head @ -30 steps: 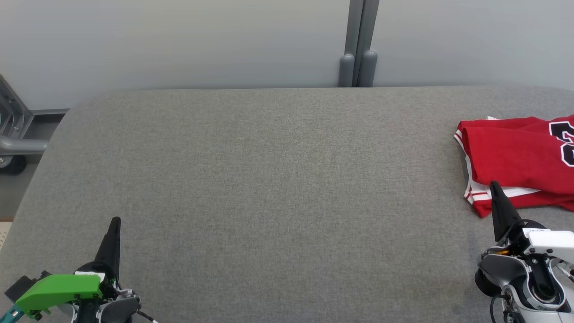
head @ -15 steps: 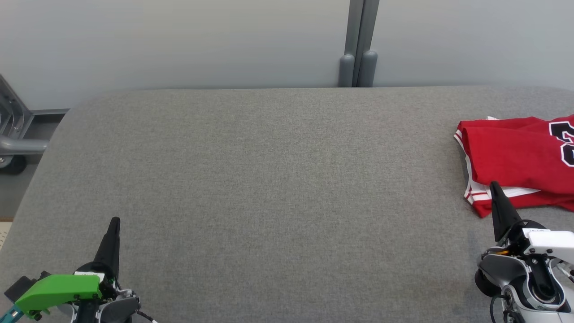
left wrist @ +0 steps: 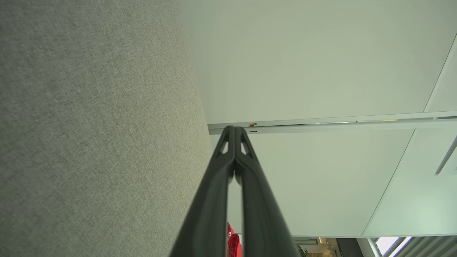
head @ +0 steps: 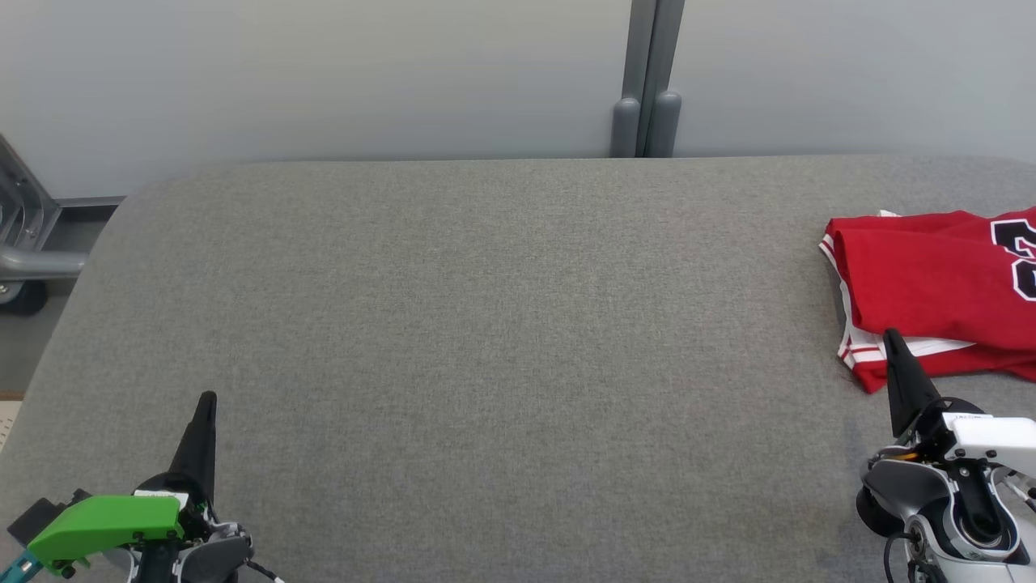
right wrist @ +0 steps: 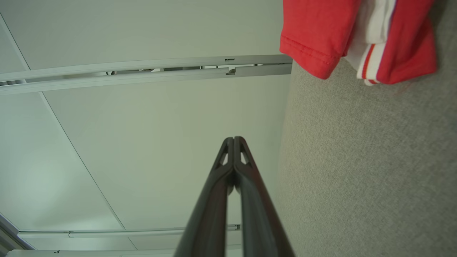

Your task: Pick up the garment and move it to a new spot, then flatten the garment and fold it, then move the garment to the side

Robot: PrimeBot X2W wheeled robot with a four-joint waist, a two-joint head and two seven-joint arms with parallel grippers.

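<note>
Head view first: a grey fabric-covered table (head: 486, 324) stretches wide across the frame. The garment (head: 923, 283), a red jersey with white-and-red trim and part of a dark number (head: 1021, 259), lies folded over on itself at the table's far right, cut off by the picture's edge. Down at lower left, the left gripper (head: 208, 399) points up the frame over bare cloth, fingers pinched to one dark point, a green cover (head: 105, 522) on its wrist, well apart from the jersey. At lower right, the right gripper (head: 890, 334) is drawn to a point too, and its tip shows against the garment's near striped corner; contact cannot be judged from here. Behind the table stands a pale wall (head: 324, 73) with a grey post (head: 647, 81). Over to the left wrist view: both fingers meet at the tips with nothing between them, grey table to their left, pale wall ahead, and a sliver of red peeks through low between the finger shanks. Now the right wrist view: fingers likewise closed tight and empty, table cloth on the right. The garment's red hem and striped trim lie at the top right, beyond the tips and off to one side, not touching them.
</note>
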